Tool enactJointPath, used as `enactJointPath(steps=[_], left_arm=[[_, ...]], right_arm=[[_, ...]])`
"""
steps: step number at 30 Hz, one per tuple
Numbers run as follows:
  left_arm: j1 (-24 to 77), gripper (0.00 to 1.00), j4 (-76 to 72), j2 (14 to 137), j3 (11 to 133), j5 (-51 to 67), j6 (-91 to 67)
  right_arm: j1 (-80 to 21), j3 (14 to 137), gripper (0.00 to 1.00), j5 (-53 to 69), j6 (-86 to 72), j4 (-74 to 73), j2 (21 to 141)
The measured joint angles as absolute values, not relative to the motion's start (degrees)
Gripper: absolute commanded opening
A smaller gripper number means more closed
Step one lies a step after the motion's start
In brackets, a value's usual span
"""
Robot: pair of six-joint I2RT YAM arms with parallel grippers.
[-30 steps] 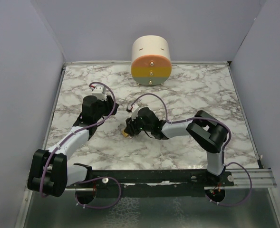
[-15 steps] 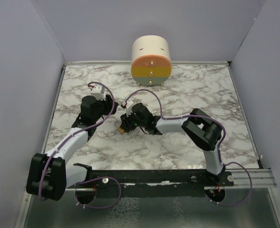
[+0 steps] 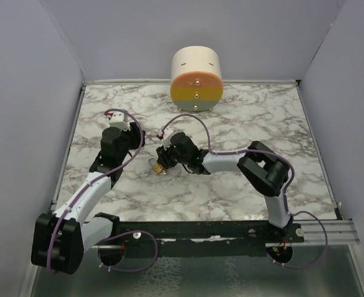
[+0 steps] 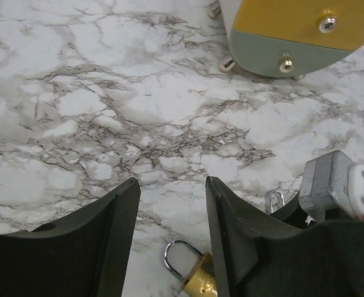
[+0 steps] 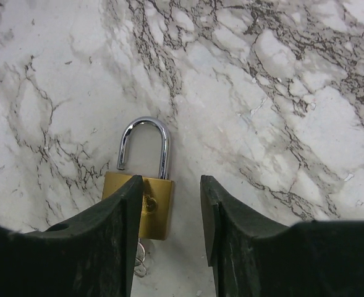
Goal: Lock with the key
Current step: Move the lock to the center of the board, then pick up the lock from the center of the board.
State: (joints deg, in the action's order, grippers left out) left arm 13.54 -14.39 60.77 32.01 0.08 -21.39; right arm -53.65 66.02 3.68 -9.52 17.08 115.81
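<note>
My right gripper hangs low over the marble table, jaws parted and clamping nothing. The brass padlock lies flat beneath it. Its body is partly under one finger and partly in the gap, and its shackle is sprung open, pointing away ahead of my tips. At the near end of the body a scrap of silver metal shows, probably the key, mostly hidden by that finger. My left gripper is released too, with only marble between its fingers. The padlock sits just behind its tips, cut off by the bottom edge of that wrist view. Beside it I see the grey block of my other wrist and a small silver ring whose owner I cannot tell. Ahead and to the right of the left gripper stands a round drum, showing only yellow and grey-green bands with knobs. The overhead view shows the drum whole, cream-topped, well apart from both grippers. From there the padlock is a gold speck and neither gripper's jaws can be made out.
</note>
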Motion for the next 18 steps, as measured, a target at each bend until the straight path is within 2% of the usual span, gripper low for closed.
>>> enactJointPath(steps=[18], left_arm=[[13.5,0.5,-11.9,56.9,32.0,-4.1,-21.4]], right_arm=[[-53.6,72.9,0.38,3.8,-5.9,14.9,118.1]])
